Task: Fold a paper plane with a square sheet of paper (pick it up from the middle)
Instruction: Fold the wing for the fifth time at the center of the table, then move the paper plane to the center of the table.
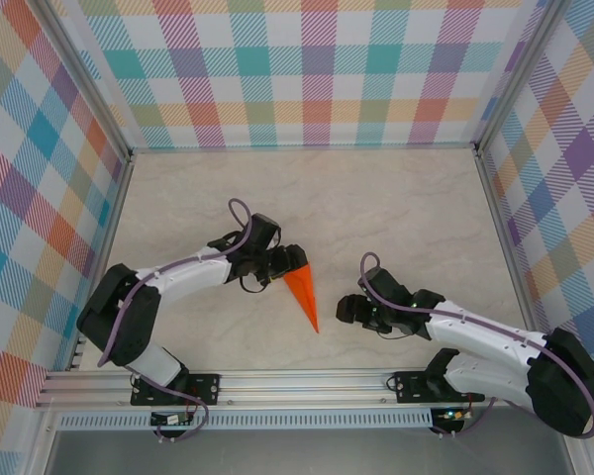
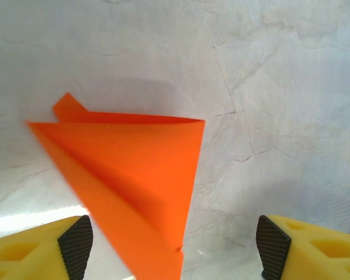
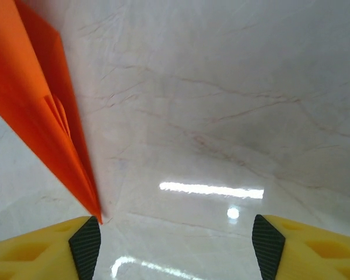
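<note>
A pale, marble-veined table [image 1: 396, 198] lies inside a box of pastel plaid walls [image 1: 307, 69], and both arms reach in from a metal rail [image 1: 307, 381] at the near edge.

The left claw [image 1: 287, 264] stands wide, its jaws spread far apart and clamping nothing. In the left wrist view, the claw [image 2: 175, 251] shows yellow fingers [image 2: 29, 248] tipped with black pads [image 2: 272, 245], one at each lower corner. The paper plane [image 2: 134, 169] lies flat on the table just ahead of this claw. Its broad end is farthest from the fingers, and its body narrows back into the gap between them, much closer to one pad than to the other. I cannot tell whether the paper's edge brushes that nearer pad.

The right claw [image 1: 348, 309] is also spread wide and holds nothing. From the right wrist, this claw [image 3: 176, 251] looks across bare, glossy table. The paper plane [image 3: 41, 116] runs off ahead and to one side, and its sharp tip ends just beside one black pad [image 3: 84, 245]. A small curled fold shows on its upper face.

From above, the bright orange paper plane [image 1: 303, 292] sits between the two claws. Its wide end is right at the left claw's fingertips, and its point aims toward the near rail, a little short of the right claw.
</note>
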